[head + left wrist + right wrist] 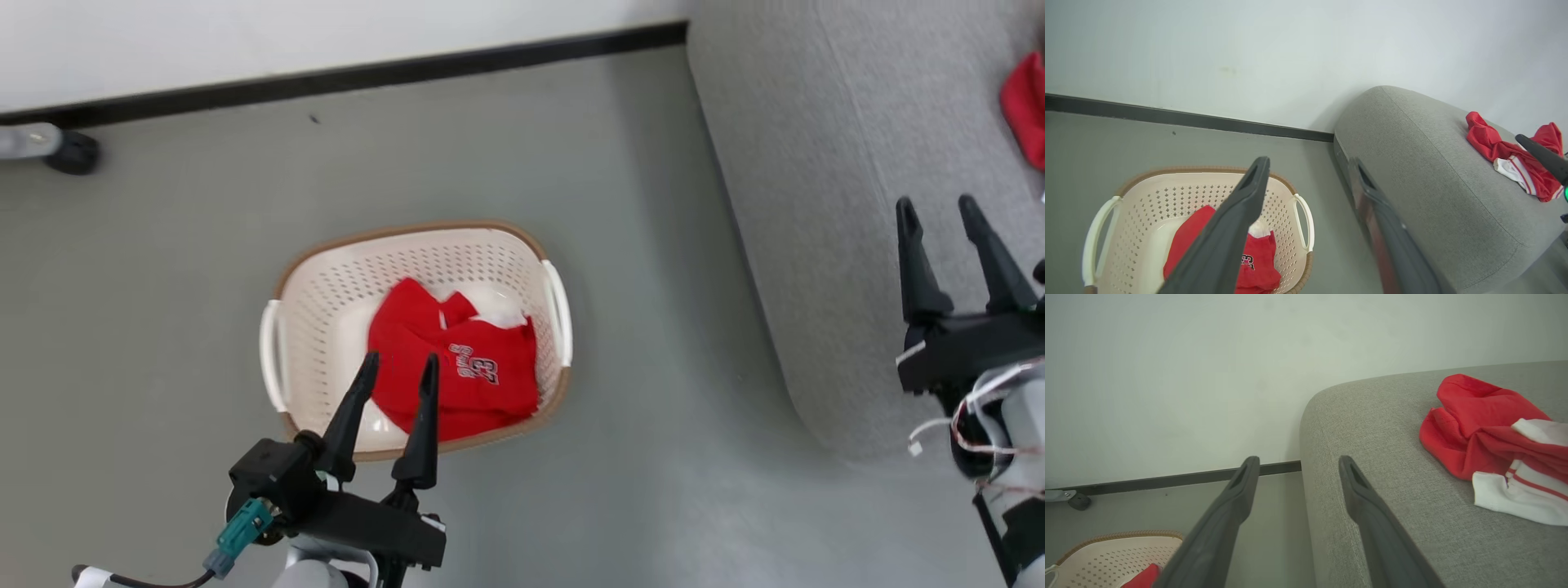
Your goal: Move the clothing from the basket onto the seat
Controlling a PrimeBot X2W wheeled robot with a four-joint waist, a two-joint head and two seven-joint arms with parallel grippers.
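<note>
Jersey (457, 367), red, lying crumpled on the bottom of the basket (408, 231). In the head view the heap's long axis runs roughly 10 to 4 o'clock, with the dark number print toward the 4 o'clock end and white trim at 1 o'clock. Basket stands on the grey floor (163, 327), long axis about 9 to 3 o'clock, a white handle at each end.

Left fingers (353, 416) spread wide and empty, rising over the basket's 6 o'clock rim, tips pointing 12 o'clock across the jersey; height above it unclear.

Seat (816, 204) at 3 o'clock of the basket, well apart, floor between them. Right fingers (918, 269) spread wide and empty over the seat.

Second red garment (1486, 428) lies on the seat. The head view catches its edge at 2 o'clock; the wrist views show it bunched, with white striped trim.

Caster wheel (73, 153) at 10 o'clock, beside the dark baseboard (326, 79).
</note>
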